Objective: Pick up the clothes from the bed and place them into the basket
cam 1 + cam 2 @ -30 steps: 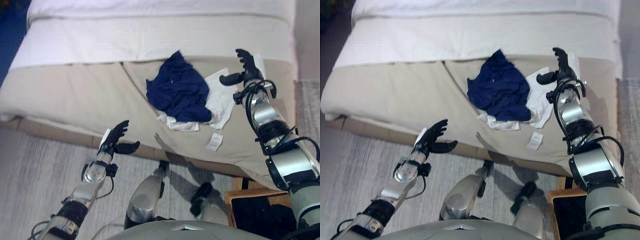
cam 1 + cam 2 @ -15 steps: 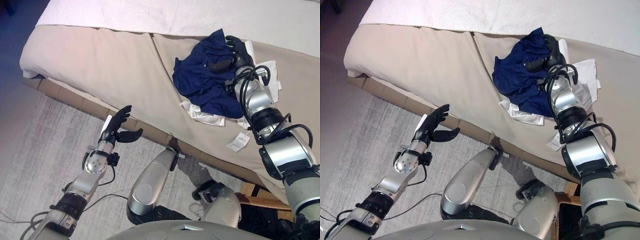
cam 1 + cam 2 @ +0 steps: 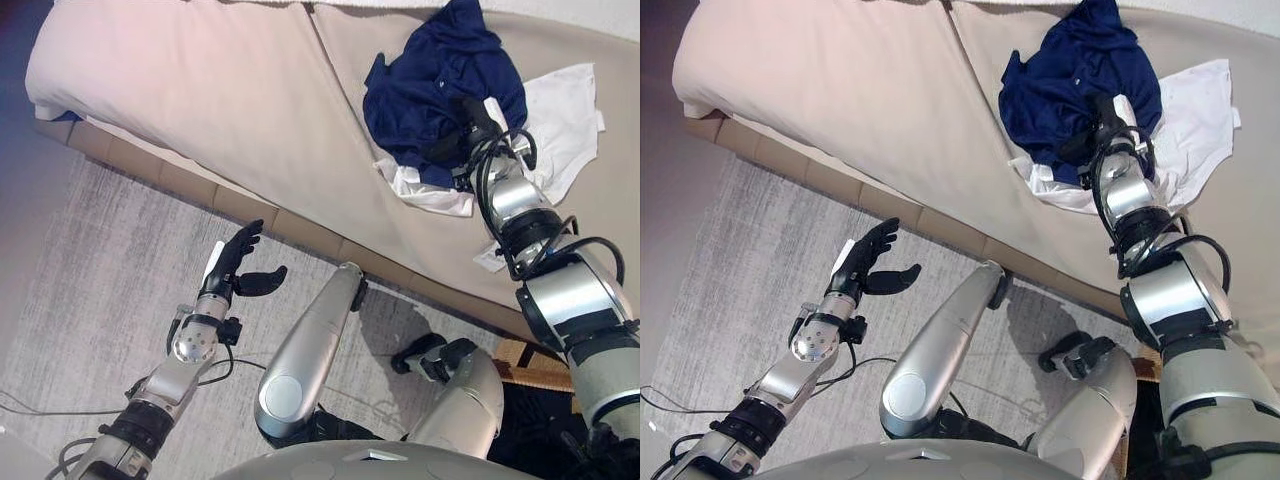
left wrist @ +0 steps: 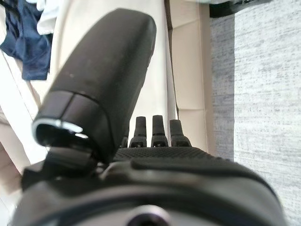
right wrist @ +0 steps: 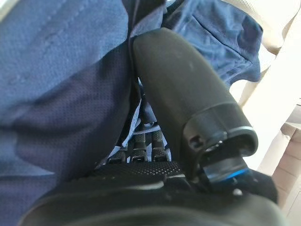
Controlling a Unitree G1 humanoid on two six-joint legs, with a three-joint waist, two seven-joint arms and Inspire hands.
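A small white tag (image 3: pixel 490 258) lies on the bed (image 3: pixel 200 90) just by the right arm; its print is too small to read. The right hand (image 3: pixel 470 135) is pushed into the blue clothes (image 3: pixel 440 75), its fingers in among the folds, spread open. White clothes (image 3: pixel 560 120) lie under them. The left hand (image 3: pixel 235 270) hangs over the rug (image 3: pixel 90 280), fingers apart, holding nothing.
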